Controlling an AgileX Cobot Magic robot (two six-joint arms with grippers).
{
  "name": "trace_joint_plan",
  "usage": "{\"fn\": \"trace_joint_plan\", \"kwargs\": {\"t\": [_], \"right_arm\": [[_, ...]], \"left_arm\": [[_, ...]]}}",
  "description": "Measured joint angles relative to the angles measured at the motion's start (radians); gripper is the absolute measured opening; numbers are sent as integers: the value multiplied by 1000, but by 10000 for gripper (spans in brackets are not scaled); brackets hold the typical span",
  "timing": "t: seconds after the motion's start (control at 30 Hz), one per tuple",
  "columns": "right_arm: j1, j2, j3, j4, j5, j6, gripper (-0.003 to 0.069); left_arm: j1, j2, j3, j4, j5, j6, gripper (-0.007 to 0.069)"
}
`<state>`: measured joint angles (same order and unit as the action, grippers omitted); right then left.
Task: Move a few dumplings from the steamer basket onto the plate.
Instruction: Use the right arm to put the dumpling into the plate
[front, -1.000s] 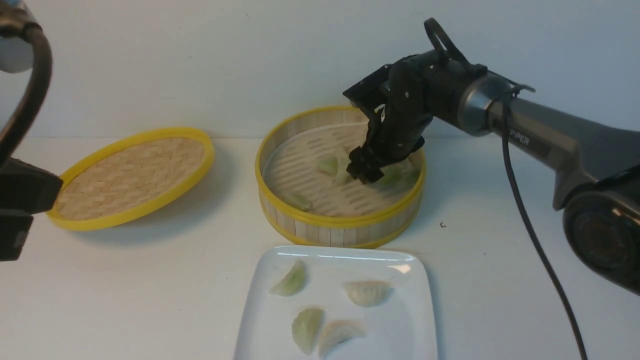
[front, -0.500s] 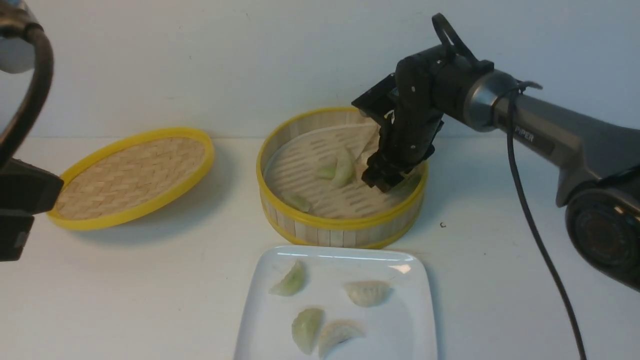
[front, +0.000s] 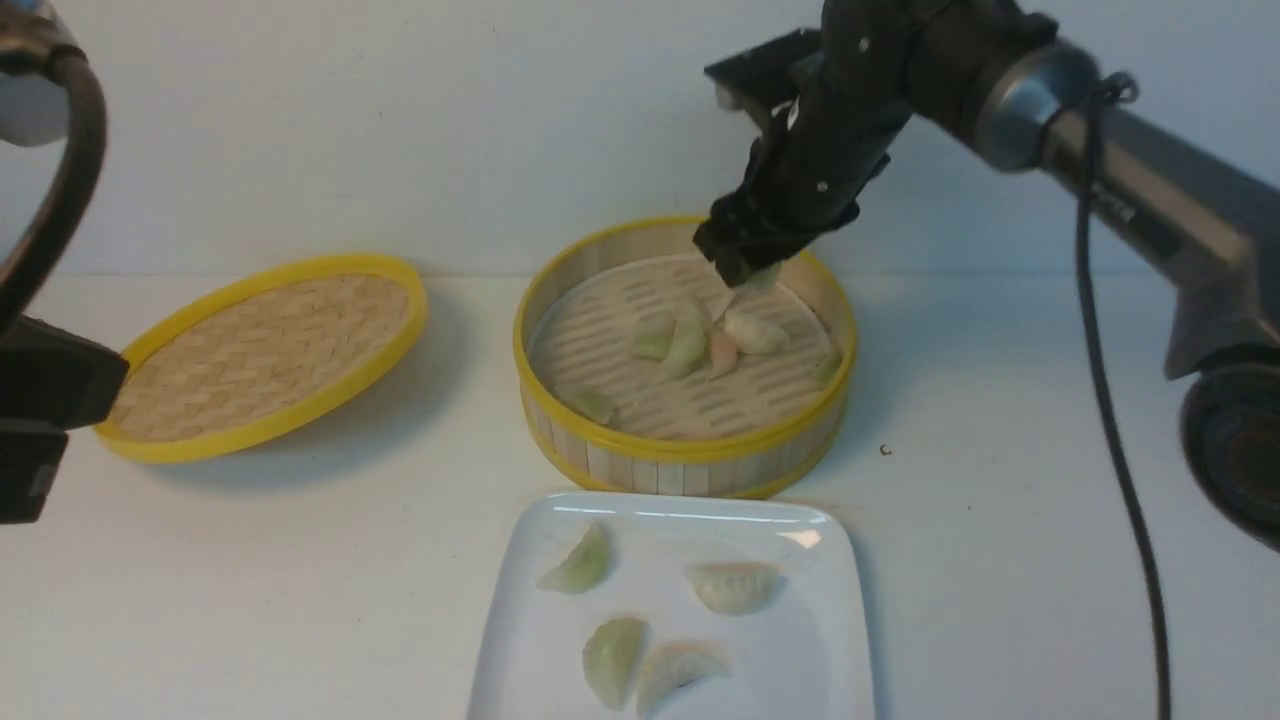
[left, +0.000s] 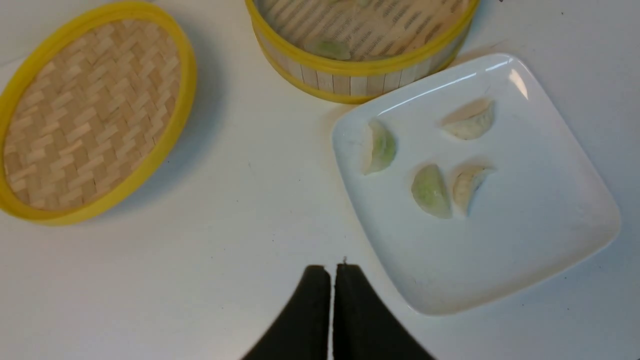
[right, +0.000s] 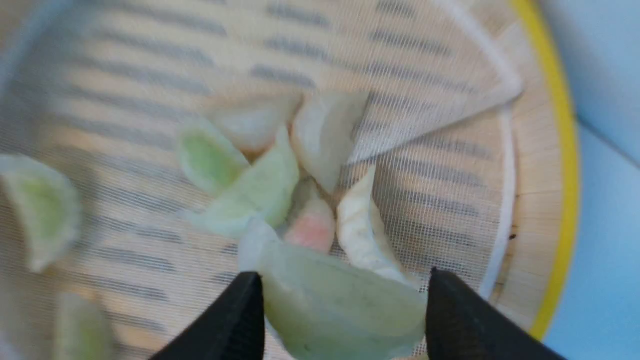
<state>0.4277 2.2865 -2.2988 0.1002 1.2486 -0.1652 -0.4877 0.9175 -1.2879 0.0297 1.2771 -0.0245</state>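
My right gripper (front: 745, 262) hangs above the far side of the steamer basket (front: 680, 445), shut on a pale green dumpling (right: 340, 305) that fills the gap between its fingers. A sliver of that held dumpling (front: 762, 277) peeks out under the fingertips. Below, several dumplings (front: 690, 345) lie bunched on the liner, one of them pinkish (right: 312, 230). The white square plate (front: 800, 650) in front of the basket carries several dumplings (front: 735, 585). My left gripper (left: 332, 267) is shut and empty over the table well to the left of the plate (left: 525, 225).
The flat woven lid (front: 265, 350) with a yellow rim lies left of the basket. My left arm (front: 45, 390) sits at the far left edge. A black cable (front: 1110, 430) hangs from the right arm.
My right gripper has closed on a green dumpling down in the basket and risen with it above the rim. The dumplings left on the liner got pushed together. The left arm is still.
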Motion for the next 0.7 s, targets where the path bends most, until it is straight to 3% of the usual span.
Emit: {"fn": "trace_joint_plan", "kwargs": {"t": [0.1, 0.3, 0.57, 0.7], "right_arm": [[0, -96, 63, 50, -1, 8, 381], [20, -365, 418, 149, 0, -14, 379], [144, -535, 867, 164, -9, -17, 379], [213, -518, 1031, 167, -107, -17, 379]], "left_arm": [[0, 0, 0, 0, 0, 0, -6], [0, 0, 0, 0, 0, 0, -6], [0, 0, 0, 0, 0, 0, -6], [0, 0, 0, 0, 0, 0, -6]]}}
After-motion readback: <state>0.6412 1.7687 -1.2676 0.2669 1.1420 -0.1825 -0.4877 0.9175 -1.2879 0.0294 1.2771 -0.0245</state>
